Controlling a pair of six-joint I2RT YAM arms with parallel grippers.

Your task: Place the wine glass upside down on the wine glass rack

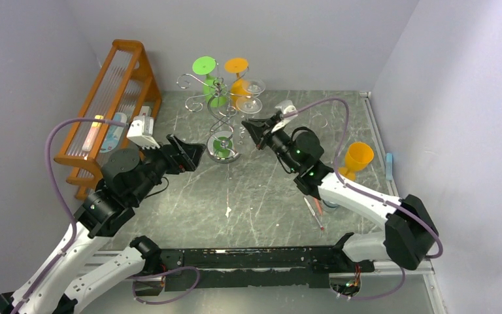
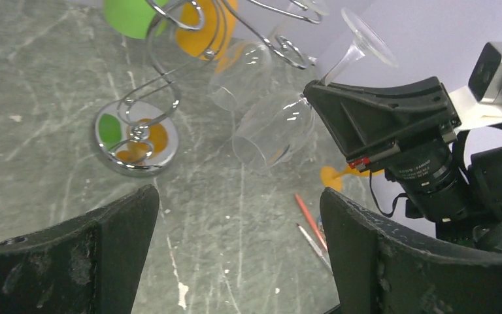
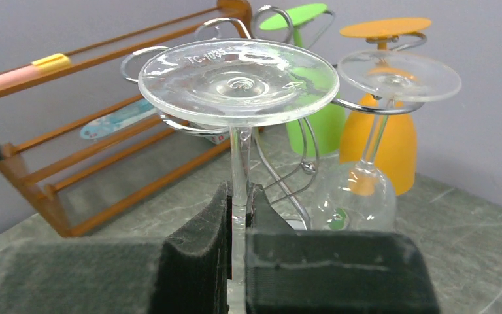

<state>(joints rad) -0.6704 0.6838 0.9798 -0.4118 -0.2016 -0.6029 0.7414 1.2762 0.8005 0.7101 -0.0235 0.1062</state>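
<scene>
Being pinched by its stem in the tightly closed right gripper [image 3: 238,196], the wine glass [image 3: 238,82] was held upside down, foot uppermost, right at the curled hooks of the wine glass rack [image 1: 219,124]. The left gripper [image 1: 193,155] was spread wide, empty, beside the rack's base.

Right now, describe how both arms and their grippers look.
The left arm and right arm have white lower links and black joints. A purple cable loops along each. The left gripper and right gripper have broad, black, wedge-shaped fingers; the left's are scuffed. A white camera mount sits at each wrist. Green lights glow on the right arm.
</scene>
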